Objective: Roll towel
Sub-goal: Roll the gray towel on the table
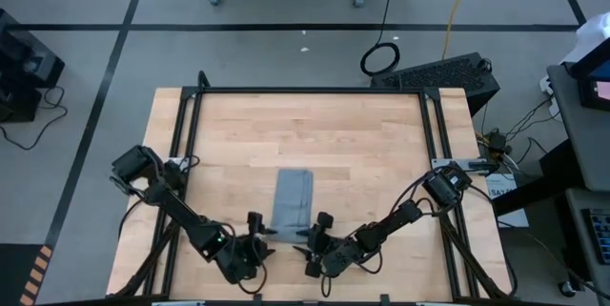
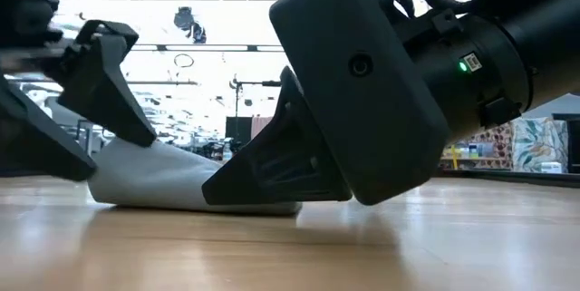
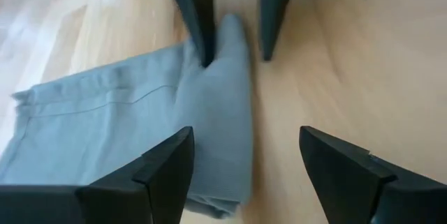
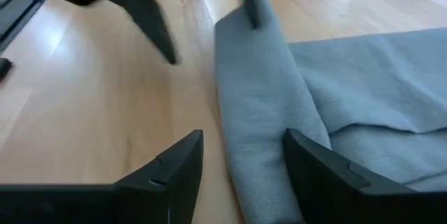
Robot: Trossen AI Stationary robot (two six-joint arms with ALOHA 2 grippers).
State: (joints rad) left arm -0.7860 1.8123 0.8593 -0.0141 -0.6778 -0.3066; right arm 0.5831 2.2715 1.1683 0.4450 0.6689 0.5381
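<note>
The grey-blue towel (image 1: 292, 199) lies near the table's near edge. Its near end is rolled into a thick roll (image 4: 255, 112), and the flat rest (image 3: 98, 112) reaches toward the far edge. My left gripper (image 3: 246, 132) is open over the roll's left end, one finger above the flat cloth and one over bare wood. At the roll's right end my right gripper (image 4: 244, 135) is open, with the roll between its fingers. In the low view the right arm's finger (image 2: 272, 169) stands in front of the towel (image 2: 154, 182). My left gripper straddles the roll's left end (image 3: 223, 175), slanting down from the near left; whether its fingers touch the cloth I cannot tell. My right gripper slants down from the near right, across the roll. One finger (image 4: 311, 165) sits in the crease where the roll meets the flat cloth (image 4: 307, 123). The other finger (image 4: 183, 161) is over wood, a gap away from the roll.
Black frame rails (image 1: 305, 90) run along the table's far edge and sides. Bare wood (image 1: 305, 130) stretches beyond the towel's far end. A black case (image 1: 438, 72) lies on the floor past the far right corner.
</note>
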